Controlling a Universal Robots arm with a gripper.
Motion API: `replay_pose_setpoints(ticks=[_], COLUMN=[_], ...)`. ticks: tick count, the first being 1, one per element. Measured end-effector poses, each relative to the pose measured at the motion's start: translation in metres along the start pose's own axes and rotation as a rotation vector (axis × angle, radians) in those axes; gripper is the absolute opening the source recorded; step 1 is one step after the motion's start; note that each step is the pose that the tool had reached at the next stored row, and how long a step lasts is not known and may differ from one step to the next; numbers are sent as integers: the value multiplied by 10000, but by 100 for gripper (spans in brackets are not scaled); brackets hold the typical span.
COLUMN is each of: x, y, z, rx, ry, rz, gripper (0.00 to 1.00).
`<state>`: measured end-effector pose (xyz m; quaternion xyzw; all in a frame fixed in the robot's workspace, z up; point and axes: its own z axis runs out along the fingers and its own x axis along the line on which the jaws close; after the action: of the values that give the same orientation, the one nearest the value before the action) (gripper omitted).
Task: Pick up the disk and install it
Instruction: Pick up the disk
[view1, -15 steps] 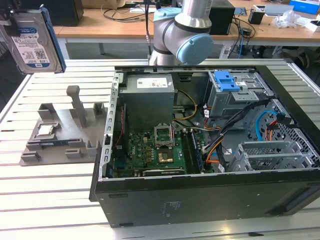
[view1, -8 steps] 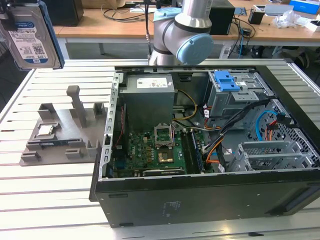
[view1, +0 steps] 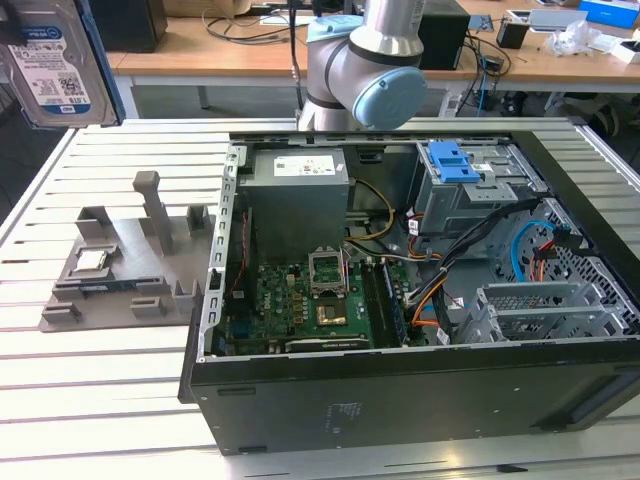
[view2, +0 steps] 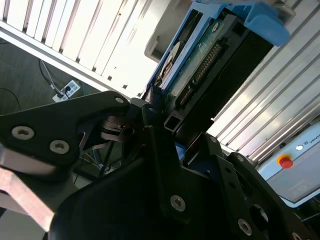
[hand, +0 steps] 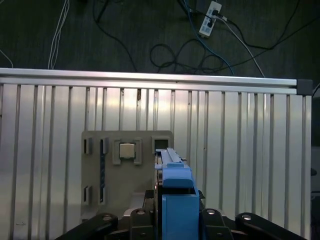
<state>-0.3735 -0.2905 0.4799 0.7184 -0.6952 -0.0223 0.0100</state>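
The gripper (hand: 176, 199) is clamped on the disk (hand: 172, 167), its fingers (view2: 152, 130) tight against it. The second wrist view shows the disk's circuit-board face. The disk hangs on edge above the gray holder (hand: 130, 180), clear of it. A small square chip (hand: 126, 150) sits in a pocket of the holder. On the slatted table (hand: 240, 150), the open computer case (view1: 400, 330) lies just beside the holder, on the exterior view's right of it.

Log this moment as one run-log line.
gripper: shut on silver rectangular hard disk in blue plastic carrier | disk: held over grey plastic fixture | install: not yet in open black computer case
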Motion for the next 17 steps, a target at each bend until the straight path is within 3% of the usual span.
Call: replay_pose_setpoints(ticks=[17], x=[-8], y=[18], z=[-409], rx=[0], ry=[0], rz=[0], gripper=[37])
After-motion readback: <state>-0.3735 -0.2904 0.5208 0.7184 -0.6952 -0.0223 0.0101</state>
